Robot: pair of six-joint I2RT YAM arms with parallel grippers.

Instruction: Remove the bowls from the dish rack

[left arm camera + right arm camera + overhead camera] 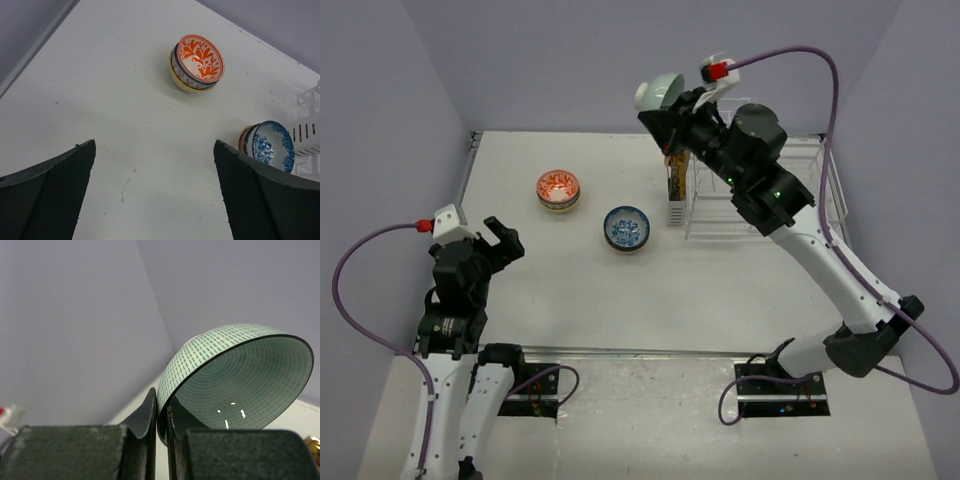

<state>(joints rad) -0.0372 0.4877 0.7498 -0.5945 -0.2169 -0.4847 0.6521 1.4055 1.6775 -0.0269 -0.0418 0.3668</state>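
My right gripper (665, 112) is shut on the rim of a pale teal bowl (658, 91) and holds it high above the left end of the dish rack (760, 200). In the right wrist view the bowl (240, 375) is tilted on its side, its rim pinched between my fingers (161, 412). An orange-red bowl (558, 189) and a blue speckled bowl (626, 228) sit on the table; both show in the left wrist view as the orange-red one (198, 61) and the blue one (269, 146). My left gripper (498, 240) is open and empty, its view (155, 192) over bare table.
Gold-brown utensils stand at the rack's left end in a small white slotted caddy (676, 213). The table's raised edge (468, 170) runs along the left. Grey walls enclose the back and sides.
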